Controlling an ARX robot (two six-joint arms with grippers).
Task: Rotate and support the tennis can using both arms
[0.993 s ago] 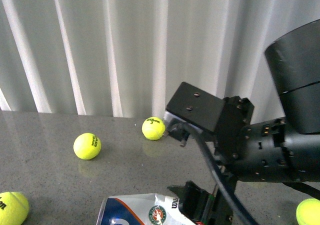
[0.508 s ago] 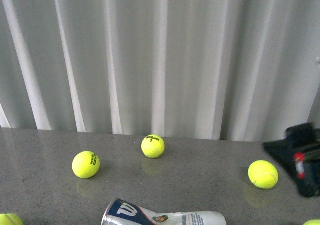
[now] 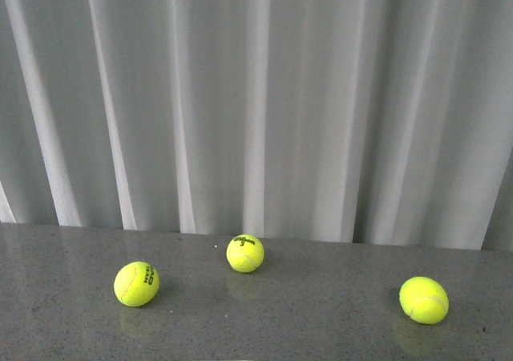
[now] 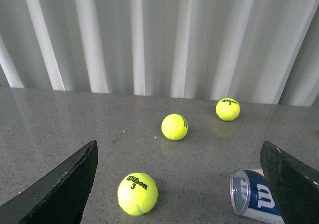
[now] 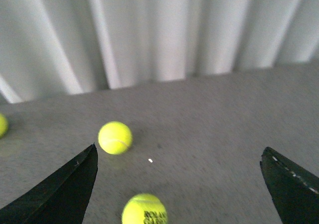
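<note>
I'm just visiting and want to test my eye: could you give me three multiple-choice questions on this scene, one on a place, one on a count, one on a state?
1. How many balls lie on the table in the front view?
A two
B three
C five

2. Which of them is nearest the curtain?
A left
B right
C middle

3. In the left wrist view the can is:
A lying on its side
B standing upright
C stacked on a ball

Answers:
1 B: three yellow balls show there.
2 C: the middle one sits furthest back.
3 A: its round end faces sideways and its body runs along the table.
</note>
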